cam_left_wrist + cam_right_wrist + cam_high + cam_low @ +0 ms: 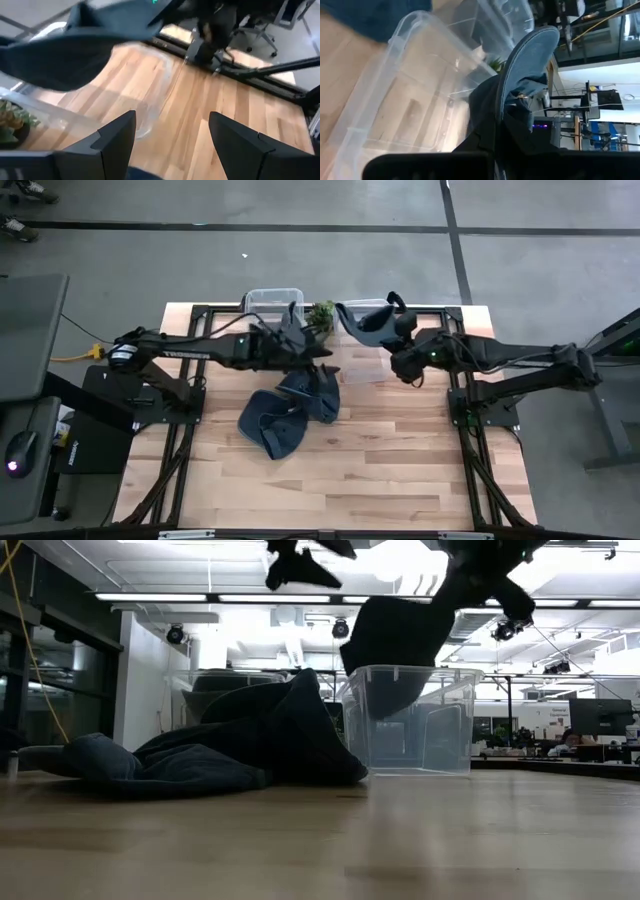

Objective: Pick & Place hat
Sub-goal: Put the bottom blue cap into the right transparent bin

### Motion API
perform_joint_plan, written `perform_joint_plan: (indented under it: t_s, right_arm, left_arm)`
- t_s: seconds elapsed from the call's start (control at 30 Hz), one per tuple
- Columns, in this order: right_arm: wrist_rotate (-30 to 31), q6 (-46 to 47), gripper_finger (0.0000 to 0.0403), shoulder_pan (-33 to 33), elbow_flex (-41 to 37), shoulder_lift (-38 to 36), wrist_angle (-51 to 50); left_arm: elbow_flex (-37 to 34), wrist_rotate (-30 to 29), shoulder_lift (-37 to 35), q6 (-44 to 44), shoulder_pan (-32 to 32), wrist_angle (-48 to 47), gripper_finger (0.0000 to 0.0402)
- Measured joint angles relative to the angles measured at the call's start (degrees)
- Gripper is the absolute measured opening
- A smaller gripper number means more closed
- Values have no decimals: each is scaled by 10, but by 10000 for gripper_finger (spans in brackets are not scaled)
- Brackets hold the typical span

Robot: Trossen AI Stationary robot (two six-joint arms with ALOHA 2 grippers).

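Observation:
A blue denim hat (365, 320) hangs in the air from my right gripper (400, 332), which is shut on it, at the far side of a clear plastic bin (362, 370). In the low view the hat's lower part (385, 690) shows through the bin's wall (430, 730); whether it is inside or behind the bin I cannot tell. My left gripper (172, 135) stands open and holds nothing, above the table's middle (308, 345). It faces the hat (75, 47) and the bin (150, 100). A heap of dark blue hats (290, 412) lies on the table. My right gripper has the hat's crown (507, 132) pinched between its two fingers. It comes from the table's right, slanting down. The stiff brim (530, 55) sticks out away from the fingers. The hat (385, 650) is lifted clear of the table and hangs below the gripper.
A second clear bin (272, 302) and a small green plant (322, 313) stand at the table's far edge. The heap of dark hats (200, 750) lies left of the bin in the low view. Bare wood (400, 470) stretches toward the near edge.

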Motion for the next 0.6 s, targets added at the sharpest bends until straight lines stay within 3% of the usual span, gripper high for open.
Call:
perform_joint_plan:
  t_s: [0.5,0.6]
  right_arm:
    - [23,-41,3,-2,-71,33,71]
    - [-1,-27,3,-7,-71,33,71]
  left_arm:
    - [0,-149,0,-52,-109,-3,247]
    - [0,-170,0,-57,-126,8,247]
